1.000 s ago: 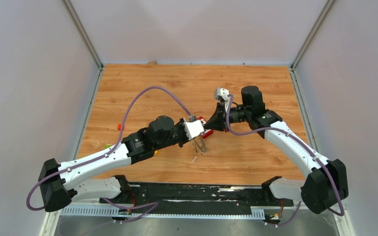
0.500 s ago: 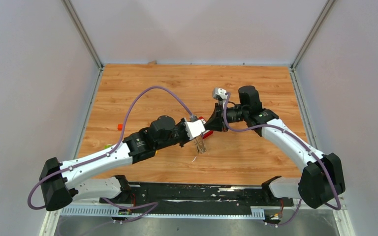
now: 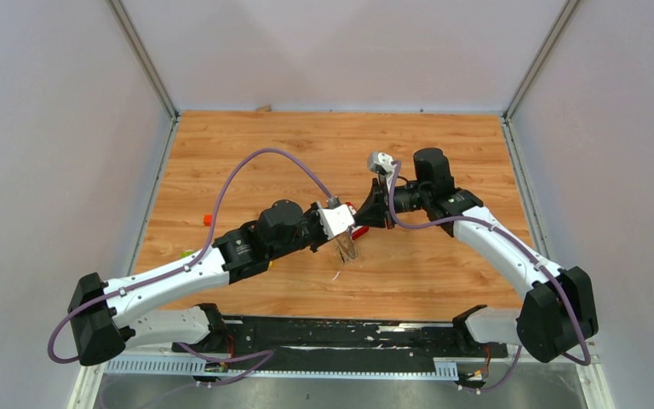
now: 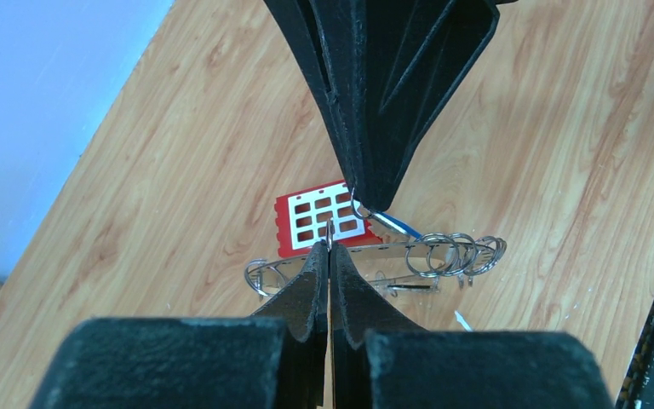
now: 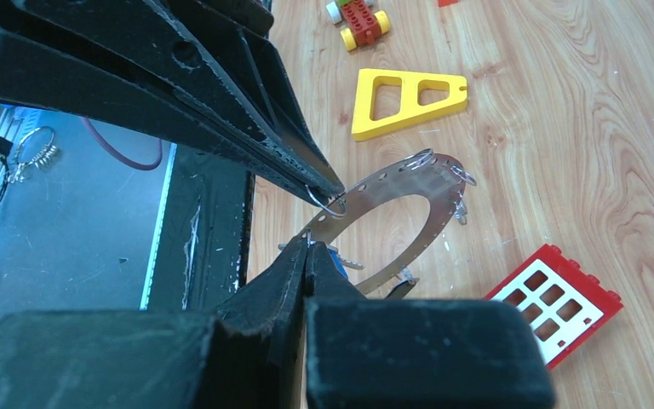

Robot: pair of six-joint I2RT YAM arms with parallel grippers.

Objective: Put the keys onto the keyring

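The keyring point(image 4: 443, 249) is a thin grey metal band fringed with small silvery rings; it also shows in the right wrist view point(image 5: 413, 209). My left gripper point(image 4: 329, 249) is shut on its edge and holds it above the table, as the top view shows point(image 3: 346, 245). My right gripper point(image 5: 308, 245) is shut on a small wire loop carrying the blue key point(image 4: 396, 224), right at the band beside the left fingertips point(image 5: 319, 181). A dark piece that may be the black key point(image 4: 409, 288) shows under the band.
A red block with white squares point(image 4: 319, 217) lies under the ring, also in the right wrist view point(image 5: 558, 302). A yellow triangular frame point(image 5: 409, 95) and a small toy car point(image 5: 359, 19) lie beyond. The table's black front edge point(image 5: 213, 230) is close.
The right gripper has shifted slightly left toward the left gripper. The keyring in the left gripper has tilted a little. Both grips are unchanged.
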